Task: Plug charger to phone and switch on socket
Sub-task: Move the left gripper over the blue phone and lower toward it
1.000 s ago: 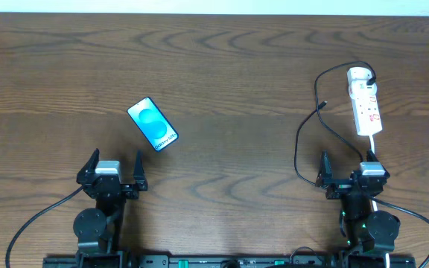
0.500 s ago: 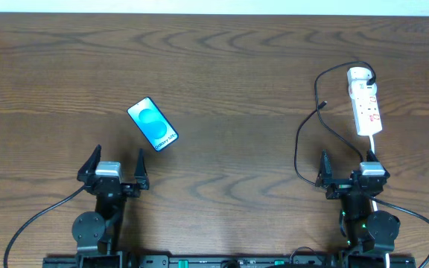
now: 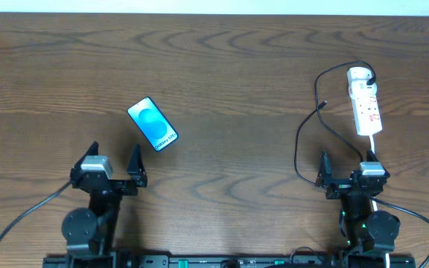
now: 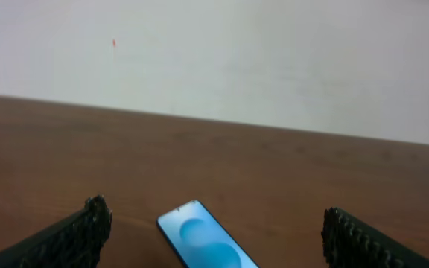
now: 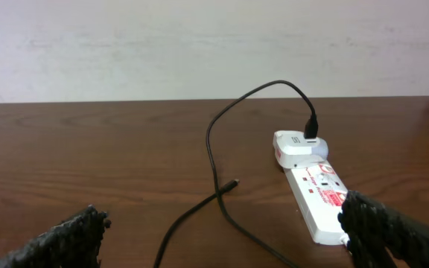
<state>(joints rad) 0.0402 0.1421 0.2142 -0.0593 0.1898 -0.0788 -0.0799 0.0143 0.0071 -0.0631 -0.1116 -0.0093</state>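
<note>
Left fingers (image 3: 136,165) rose; only overhead shows phone (image 3: 153,123) and socket (image 3: 364,102) together.

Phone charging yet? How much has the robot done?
Not yet. Done: the charger is already plugged into the socket. In hand: nothing; left gripper and right gripper are open and empty. Left: fetch the loose tip, plug it into the phone, switch the socket on.
</note>
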